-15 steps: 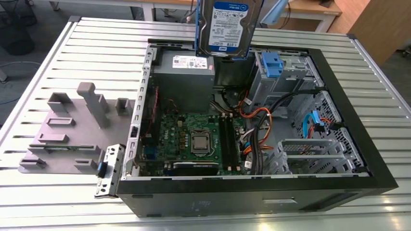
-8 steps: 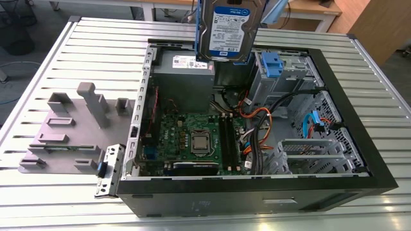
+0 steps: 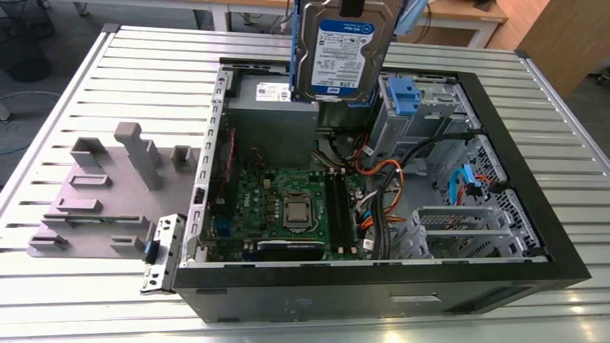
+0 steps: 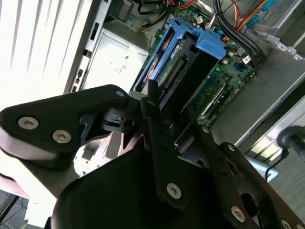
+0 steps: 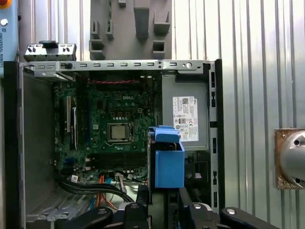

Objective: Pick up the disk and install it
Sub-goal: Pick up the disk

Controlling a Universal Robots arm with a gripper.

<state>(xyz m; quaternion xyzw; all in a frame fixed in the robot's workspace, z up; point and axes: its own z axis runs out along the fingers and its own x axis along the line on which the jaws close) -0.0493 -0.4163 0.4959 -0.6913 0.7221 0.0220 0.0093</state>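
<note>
- Fingers (image 4: 155,125) are clamped on the upper edge of the disk (image 3: 341,61), which hangs upright beneath the gripper (image 3: 352,10) with its white-and-blue label facing the exterior camera.
- In both wrist views the disk (image 4: 178,64) reaches away from the fingers, edge-on, with its blue bracket (image 5: 169,160) framing it and the finger tips closed against its near end.
- The disk is in the air over the far rim of the open computer case (image 3: 538,246), apart from everything below it.
- Seen in the exterior view, the disk's lower edge lines up with the grey power supply box (image 3: 271,107) on the exterior view's left and the blue-handled drive cage (image 3: 405,96) on the exterior view's right.
- In the first wrist view the bracket sits over the line between the motherboard (image 5: 114,124) and the power supply box.
- The case lies on its side on the slatted metal worktop (image 3: 114,64), its open face upward, black walls ringing the inside.
- Bundled cables (image 3: 381,182) run between the motherboard and the drive cage.
- A grey fixture plate (image 3: 96,193) with upright posts lies on the worktop beside the case, well apart from the disk.
</note>
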